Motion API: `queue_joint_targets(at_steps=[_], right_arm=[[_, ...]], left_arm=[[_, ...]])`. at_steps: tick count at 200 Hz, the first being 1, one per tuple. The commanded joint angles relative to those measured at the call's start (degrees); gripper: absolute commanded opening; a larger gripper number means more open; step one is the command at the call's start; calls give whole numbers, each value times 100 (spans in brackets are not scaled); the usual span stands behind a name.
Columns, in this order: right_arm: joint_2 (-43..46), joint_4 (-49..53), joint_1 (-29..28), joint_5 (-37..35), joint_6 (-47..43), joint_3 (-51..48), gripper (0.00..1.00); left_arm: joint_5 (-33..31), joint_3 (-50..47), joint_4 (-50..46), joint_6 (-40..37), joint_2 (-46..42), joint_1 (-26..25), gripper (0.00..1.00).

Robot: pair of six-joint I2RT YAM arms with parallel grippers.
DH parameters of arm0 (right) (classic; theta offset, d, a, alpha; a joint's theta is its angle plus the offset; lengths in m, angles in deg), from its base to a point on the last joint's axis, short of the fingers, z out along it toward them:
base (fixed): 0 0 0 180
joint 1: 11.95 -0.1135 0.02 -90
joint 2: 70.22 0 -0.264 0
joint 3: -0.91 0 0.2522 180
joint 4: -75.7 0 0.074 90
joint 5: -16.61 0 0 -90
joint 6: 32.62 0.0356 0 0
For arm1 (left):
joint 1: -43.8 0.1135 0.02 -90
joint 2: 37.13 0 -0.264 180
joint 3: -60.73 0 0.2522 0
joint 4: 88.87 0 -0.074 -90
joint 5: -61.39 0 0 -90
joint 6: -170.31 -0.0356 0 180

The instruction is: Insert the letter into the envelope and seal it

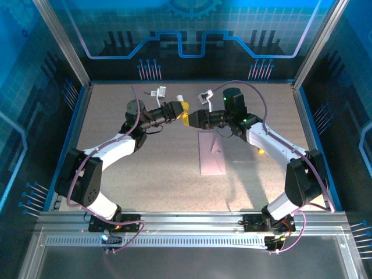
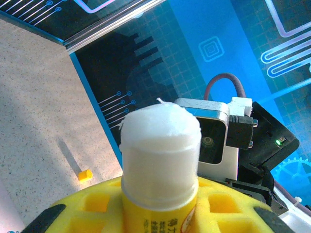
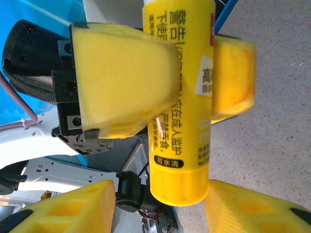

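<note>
**My stall: speckled table, blue circuit walls**

I work on a beige speckled tabletop (image 1: pixel 145 174) edged by a thin blue rim (image 1: pixel 78 116). The back wall (image 1: pixel 192 23) is a bright blue panel printed with a grid, a gear and circuit traces above a dark band. Darker blue circuit panels (image 1: pixel 23 116) close both sides, framed by slanting aluminium posts (image 1: pixel 60 40). A slotted aluminium rail (image 1: pixel 192 224) runs along my near edge. Soft shadows lie across the tabletop.

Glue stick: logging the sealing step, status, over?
Left gripper shut on glue stick, uncapped. Right gripper open at its base. Envelope flat on table, cap loose nearby.
</note>
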State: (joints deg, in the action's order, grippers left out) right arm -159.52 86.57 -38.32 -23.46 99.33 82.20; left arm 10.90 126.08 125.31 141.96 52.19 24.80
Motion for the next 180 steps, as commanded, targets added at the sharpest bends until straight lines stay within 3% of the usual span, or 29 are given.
queue_joint_targets(at_steps=[1, 29, 63, 97, 153, 180], right_arm=[[-92, 144, -70, -119, -180, 208, 52], [-147, 107, -70, -158, -158, 230, 51], [-198, -36, -70, -64, -21, 242, 42], [-102, -82, -74, -245, -25, 199, 23], [98, 608, -219, -962, -582, 487, 21], [215, 1327, -578, -1986, -1153, 781, 24]], left_arm=[[109, -22, 259, 106, -138, -24, 1], [109, -24, 268, 125, -125, -68, 1], [101, -10, 291, 129, -92, -73, 1], [105, 52, 277, 146, -55, -77, 1], [60, 113, -83, -57, -133, -117, 1], [-176, 303, -990, -429, -309, -252, 1]])
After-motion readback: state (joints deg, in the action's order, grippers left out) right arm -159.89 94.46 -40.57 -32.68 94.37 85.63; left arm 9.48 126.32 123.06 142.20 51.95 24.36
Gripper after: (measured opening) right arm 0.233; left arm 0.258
